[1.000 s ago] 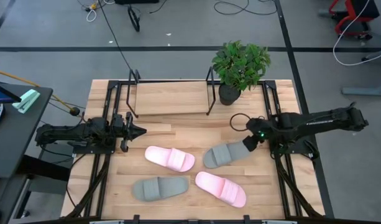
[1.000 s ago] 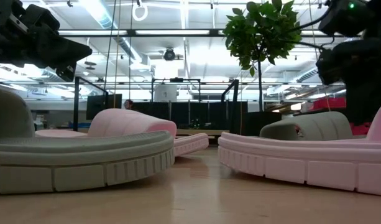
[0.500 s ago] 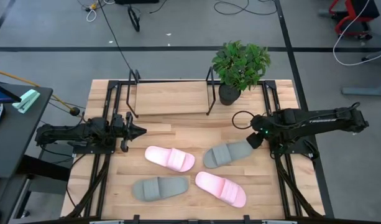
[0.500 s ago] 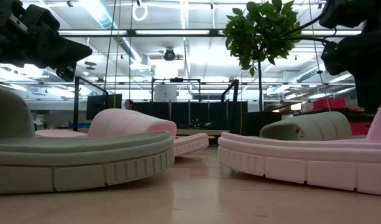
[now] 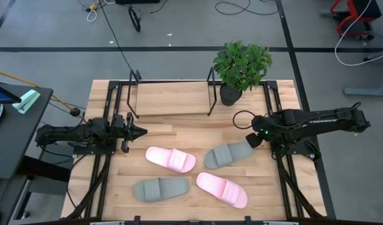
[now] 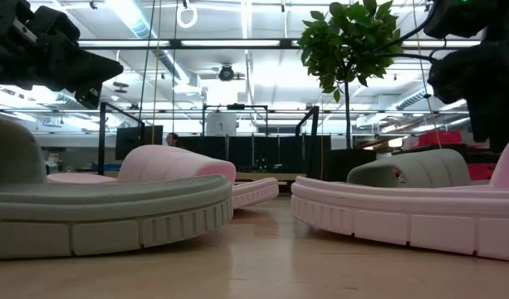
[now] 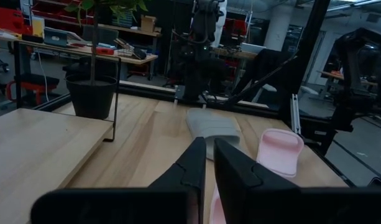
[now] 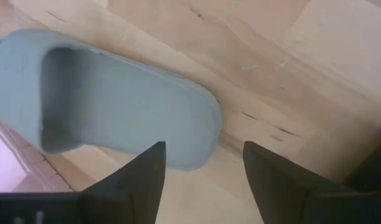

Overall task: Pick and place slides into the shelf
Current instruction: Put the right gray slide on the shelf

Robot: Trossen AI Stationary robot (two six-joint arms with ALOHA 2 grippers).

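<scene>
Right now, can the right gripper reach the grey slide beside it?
Probably yes. The right gripper is open just past the heel of that grey slide, with only bare table between.

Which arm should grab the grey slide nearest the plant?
The right. The right gripper hangs open just past the heel of that grey slide, which its wrist view shows close below. The left gripper waits nearly shut across the table, nearer the pink slide.

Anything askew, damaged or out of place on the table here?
Nothing stands out. Four slides lie flat and scattered, two grey, two pink; the shelf stands empty and upright.
</scene>
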